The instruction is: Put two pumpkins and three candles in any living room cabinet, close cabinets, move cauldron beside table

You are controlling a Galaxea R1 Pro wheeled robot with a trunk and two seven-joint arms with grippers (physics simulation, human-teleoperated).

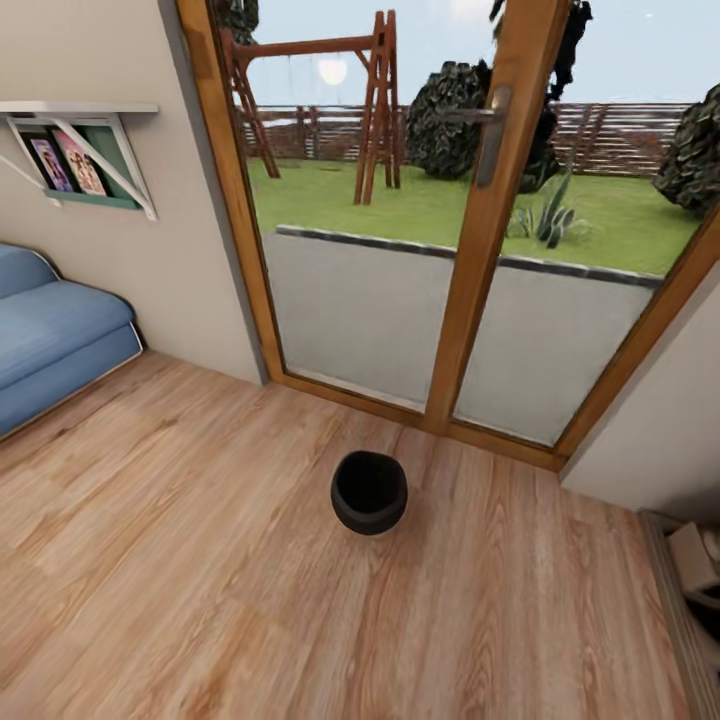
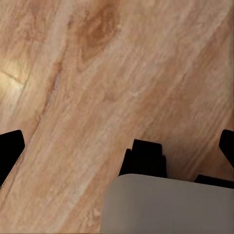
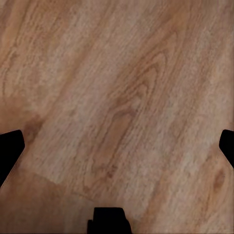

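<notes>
The cauldron (image 1: 369, 491), a round black pot with a wide rim, stands upright on the wooden floor just in front of the glass patio door. My left gripper (image 2: 117, 151) hangs over bare floorboards, its dark fingertips (image 2: 10, 152) far apart and nothing between them. My right gripper (image 3: 117, 148) is also open over bare planks, with its fingertips (image 3: 9, 151) at the picture's edges. The pumpkins, candles, cabinet and table are out of view.
A wood-framed glass door (image 1: 470, 260) closes off the far side. A blue sofa (image 1: 55, 340) sits at the left under a wall shelf (image 1: 85, 150). A dark ledge with a beige object (image 1: 698, 565) lies at the lower right. Part of my base (image 2: 165, 202) is below the left gripper.
</notes>
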